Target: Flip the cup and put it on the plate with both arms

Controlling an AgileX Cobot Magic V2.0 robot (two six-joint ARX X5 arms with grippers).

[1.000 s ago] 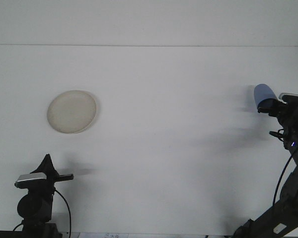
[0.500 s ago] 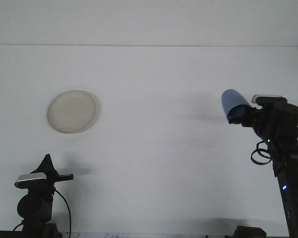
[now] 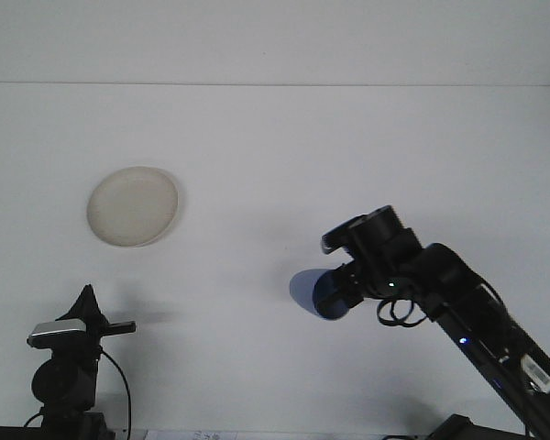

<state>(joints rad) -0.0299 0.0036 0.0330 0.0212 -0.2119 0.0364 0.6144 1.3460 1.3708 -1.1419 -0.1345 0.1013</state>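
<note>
The right gripper (image 3: 335,291) is closed around a blue cup (image 3: 312,293), which it holds tilted, mouth up, near the middle of the white table (image 3: 348,137), well apart from the cream plate (image 3: 132,206) and to the right of it and nearer the robot. The cup's rounded end faces left, toward the plate; that end is the base, but whether the cup touches the table or hangs just above it cannot be told from this view. Nothing shows inside the cup.

The left gripper (image 3: 84,302) sits low at the near left edge, below the plate, holding nothing; how far its fingers are parted cannot be told.

The plate holds nothing.

Risks, as I judge them: the cup is pinched at 1 end only, so a sideways push could twist it out of the grasp and send it rolling. With 2 arms involved, a handover seems likely, and letting go before the left arm has a firm hold would drop the cup. Setting it down off-centre on the shallow plate could tip it.
</note>
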